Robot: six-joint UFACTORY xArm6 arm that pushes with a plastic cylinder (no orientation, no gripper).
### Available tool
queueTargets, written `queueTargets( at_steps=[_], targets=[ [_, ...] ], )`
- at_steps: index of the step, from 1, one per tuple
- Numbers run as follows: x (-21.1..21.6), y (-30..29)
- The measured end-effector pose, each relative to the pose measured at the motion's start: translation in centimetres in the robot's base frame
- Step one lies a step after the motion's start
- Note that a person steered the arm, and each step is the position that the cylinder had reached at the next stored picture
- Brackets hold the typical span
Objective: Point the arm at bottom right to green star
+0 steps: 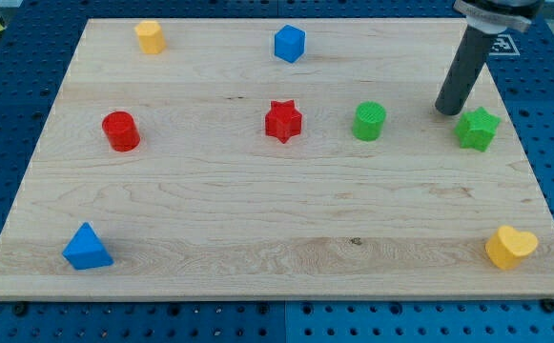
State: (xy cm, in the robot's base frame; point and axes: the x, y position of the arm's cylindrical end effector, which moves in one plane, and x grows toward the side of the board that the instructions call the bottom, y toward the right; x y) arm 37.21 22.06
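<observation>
The green star (478,129) lies near the right edge of the wooden board (257,219), at mid height. My tip (445,110) stands just to the star's upper left, a small gap away, not touching it. The dark rod rises from there toward the view's top right. A green cylinder (369,121) sits to the left of my tip.
A red star (283,121) lies at the board's middle and a red cylinder (121,131) at the left. A blue cube (290,43) and a yellow block (150,37) sit near the top. A blue triangle (87,248) lies bottom left, a yellow heart (510,247) bottom right.
</observation>
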Motion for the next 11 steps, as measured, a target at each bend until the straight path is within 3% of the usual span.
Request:
queueTargets(
  at_steps=[1, 2, 3, 5, 6, 9, 11],
  targets=[
    [-1.6, 3.4],
    [0.1, 9.7],
    [3.7, 12.4],
    [8.8, 12.4],
    [10.3, 9.5],
    [9.8, 7.3],
    [9.4, 2.4]
  ],
)
